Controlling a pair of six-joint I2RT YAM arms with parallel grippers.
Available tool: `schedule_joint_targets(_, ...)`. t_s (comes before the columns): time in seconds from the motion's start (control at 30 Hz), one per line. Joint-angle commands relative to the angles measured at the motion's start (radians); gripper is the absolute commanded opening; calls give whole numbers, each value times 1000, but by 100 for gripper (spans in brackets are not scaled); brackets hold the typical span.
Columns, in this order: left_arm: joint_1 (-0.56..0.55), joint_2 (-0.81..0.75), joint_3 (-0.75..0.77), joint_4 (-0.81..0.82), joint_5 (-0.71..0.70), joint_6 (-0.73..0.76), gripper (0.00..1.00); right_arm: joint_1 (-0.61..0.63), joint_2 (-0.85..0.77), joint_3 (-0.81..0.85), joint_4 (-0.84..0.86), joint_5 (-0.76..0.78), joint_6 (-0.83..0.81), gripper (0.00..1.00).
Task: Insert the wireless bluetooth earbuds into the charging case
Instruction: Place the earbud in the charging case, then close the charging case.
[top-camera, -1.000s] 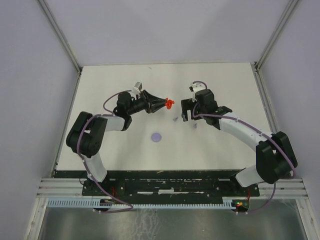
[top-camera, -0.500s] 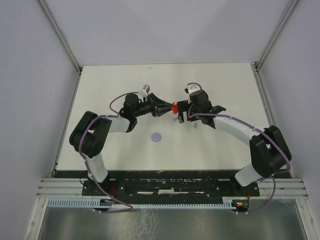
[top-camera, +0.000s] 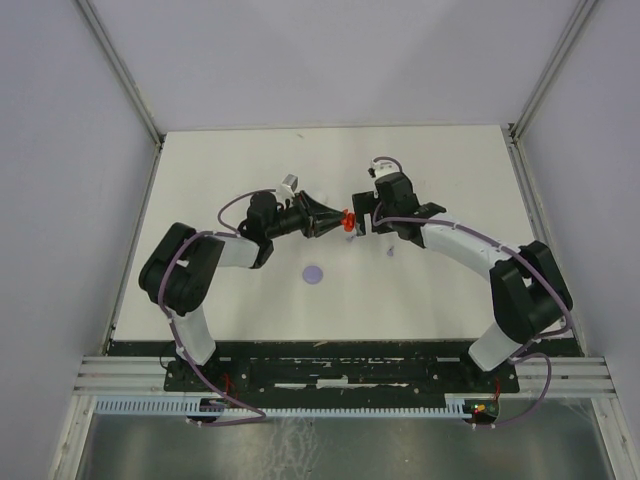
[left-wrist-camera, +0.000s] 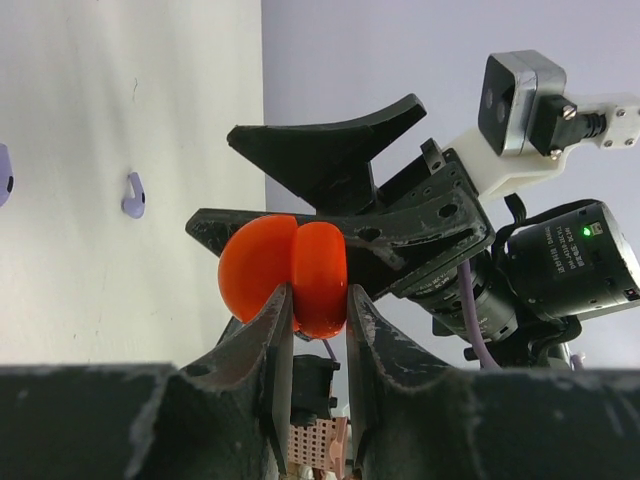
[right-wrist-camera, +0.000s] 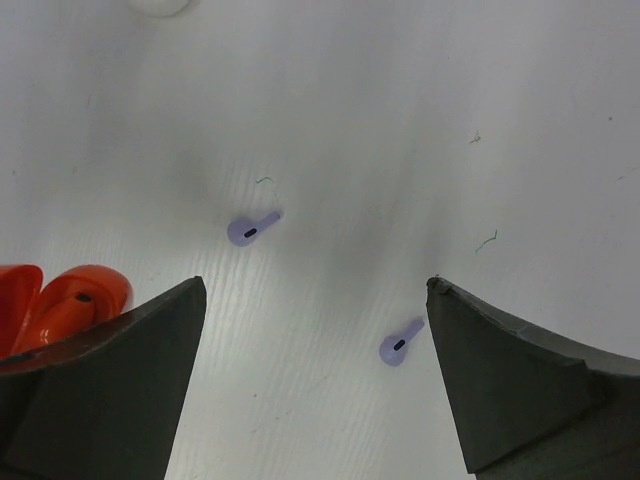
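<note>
Earbuds (right-wrist-camera: 252, 230) loose; left gripper (left-wrist-camera: 316, 300) pinches red case (left-wrist-camera: 285, 275).
Right gripper (right-wrist-camera: 312, 300) wide, just beside it: I could knock it free.

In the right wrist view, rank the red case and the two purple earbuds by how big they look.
Largest: red case, though partly hidden.
Then upper purple earbud and lower purple earbud: they look alike, so unranked.

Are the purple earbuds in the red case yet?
Out. Both earbuds lie on the table, apart from the red case pinched by the left gripper.
</note>
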Motion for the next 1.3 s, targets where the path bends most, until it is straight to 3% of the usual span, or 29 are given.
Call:
schedule_joint_targets(0.0, -16, -7, -4, 71, 14, 23, 3, -4, 6, 63, 54, 27, 8, 100)
schedule_joint_targets(0.23, -15, 27, 47, 69, -39, -8, 3, -10, -107, -39, 95, 113, 11, 100)
schedule_joint_targets(0.53, -65, 124, 138, 188, -274, -145, 3, -7, -241, -267, 310, 34, 34, 99)
schedule_joint_targets(0.8, -137, 209, 150, 307, -393, -304, 3, -7, -232, -409, 647, 92, 41, 100)
schedule_joint_targets(1.27, -181, 217, 103, 382, -414, -375, 3, -6, -165, -429, 747, 230, 16, 99)
